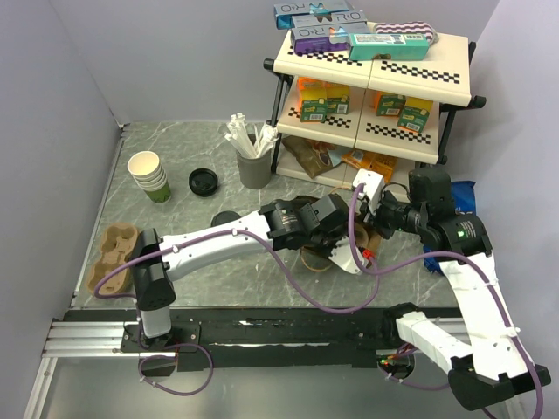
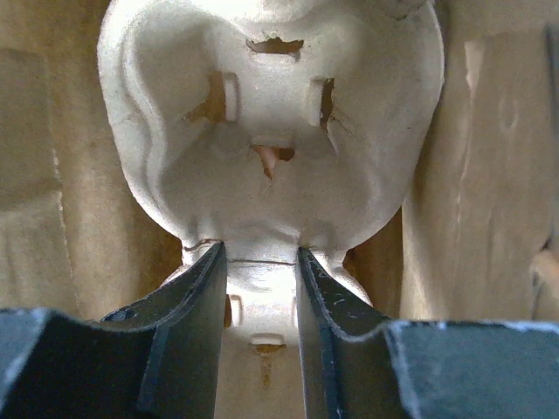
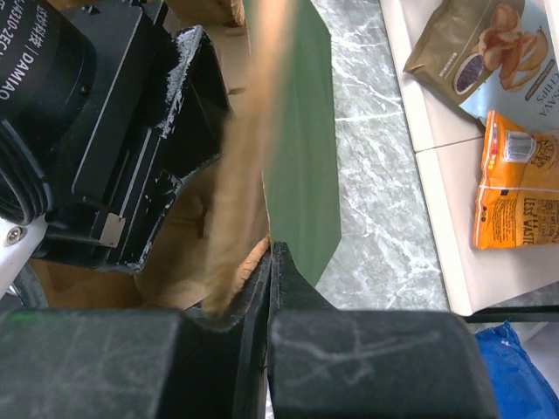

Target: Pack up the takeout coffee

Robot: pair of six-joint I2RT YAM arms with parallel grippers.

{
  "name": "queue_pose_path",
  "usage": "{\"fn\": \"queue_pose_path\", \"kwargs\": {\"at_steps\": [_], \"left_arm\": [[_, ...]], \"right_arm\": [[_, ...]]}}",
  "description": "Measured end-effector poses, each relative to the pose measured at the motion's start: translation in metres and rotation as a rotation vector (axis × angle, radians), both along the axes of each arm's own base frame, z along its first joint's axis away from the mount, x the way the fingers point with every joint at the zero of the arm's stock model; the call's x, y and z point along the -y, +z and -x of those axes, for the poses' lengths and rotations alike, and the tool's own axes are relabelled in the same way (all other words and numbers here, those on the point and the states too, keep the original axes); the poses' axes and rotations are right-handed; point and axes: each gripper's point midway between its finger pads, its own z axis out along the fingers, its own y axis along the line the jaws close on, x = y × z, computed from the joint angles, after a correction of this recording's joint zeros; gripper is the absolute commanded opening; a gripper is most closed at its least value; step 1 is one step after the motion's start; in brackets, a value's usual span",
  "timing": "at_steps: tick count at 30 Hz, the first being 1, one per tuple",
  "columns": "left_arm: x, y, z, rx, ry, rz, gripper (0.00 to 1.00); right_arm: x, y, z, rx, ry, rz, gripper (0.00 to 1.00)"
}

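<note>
My left gripper [image 2: 259, 262] reaches down into a brown paper bag [image 1: 316, 260] and is shut on the middle ridge of a pale pulp cup carrier [image 2: 271, 131], whose empty cup wells face the wrist camera. In the top view it [image 1: 329, 247] sits over the bag's mouth at table centre. My right gripper [image 3: 272, 253] is shut on the bag's upper edge; the bag [image 3: 301, 131] is green outside and brown inside. From above, that gripper [image 1: 371, 223] stands just right of the bag. A dark round top behind the left arm looks like the takeout coffee [image 1: 225, 217], mostly hidden.
A loose black lid [image 1: 203, 182] and a stack of paper cups [image 1: 150, 175] stand at the back left. A grey straw holder [image 1: 255, 161] sits beside a two-tier snack shelf [image 1: 376, 78]. A second pulp carrier [image 1: 113, 253] lies at the left edge.
</note>
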Motion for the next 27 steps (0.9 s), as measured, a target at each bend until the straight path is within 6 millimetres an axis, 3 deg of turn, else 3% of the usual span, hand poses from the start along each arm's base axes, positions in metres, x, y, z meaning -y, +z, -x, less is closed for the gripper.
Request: {"fn": "queue_pose_path", "kwargs": {"at_steps": [14, 20, 27], "left_arm": [[-0.009, -0.010, -0.011, -0.005, 0.086, -0.022, 0.01], [-0.012, -0.032, -0.014, -0.020, 0.108, -0.058, 0.01], [-0.024, -0.067, -0.004, -0.043, 0.076, -0.090, 0.01]], "right_arm": [[-0.003, 0.003, 0.013, 0.018, 0.056, 0.015, 0.00], [-0.006, 0.005, 0.018, 0.020, 0.076, 0.015, 0.00], [-0.008, 0.003, 0.022, 0.004, 0.087, 0.010, 0.00]]}}
